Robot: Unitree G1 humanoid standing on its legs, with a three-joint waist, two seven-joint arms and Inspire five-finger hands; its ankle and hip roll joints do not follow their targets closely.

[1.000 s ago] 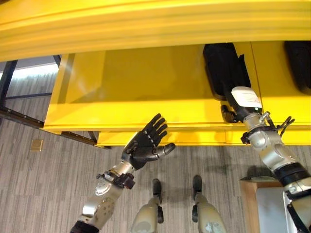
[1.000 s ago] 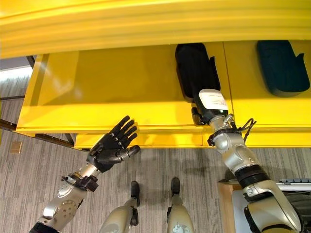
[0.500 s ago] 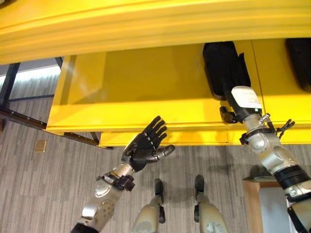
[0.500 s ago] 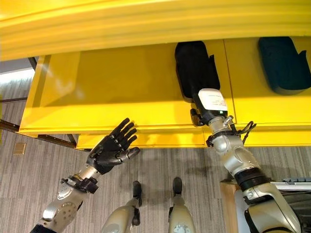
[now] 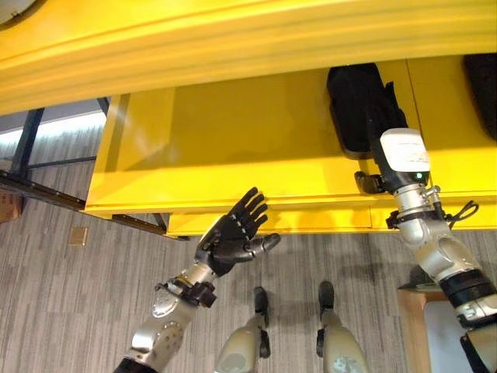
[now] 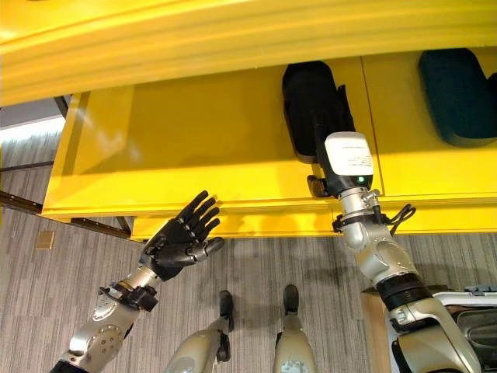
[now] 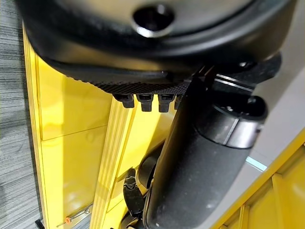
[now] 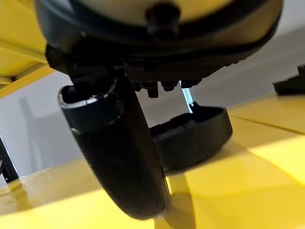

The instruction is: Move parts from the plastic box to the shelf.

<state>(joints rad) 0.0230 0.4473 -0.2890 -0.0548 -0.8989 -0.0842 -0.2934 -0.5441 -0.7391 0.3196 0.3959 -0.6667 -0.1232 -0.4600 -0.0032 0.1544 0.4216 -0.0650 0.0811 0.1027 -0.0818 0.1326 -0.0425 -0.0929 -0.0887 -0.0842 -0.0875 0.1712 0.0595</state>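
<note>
Grey striped carpet floor [image 5: 70, 311], small tan floor plate [image 5: 77, 235]

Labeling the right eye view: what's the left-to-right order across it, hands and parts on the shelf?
Left hand, open below the shelf edge → black part on the shelf, right hand reaching at it → dark part at the far right.

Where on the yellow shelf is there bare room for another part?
The shelf is bare from its left end up to the black part, above the open left hand. The right end is crowded: right hand at that part, another part beyond.
</note>
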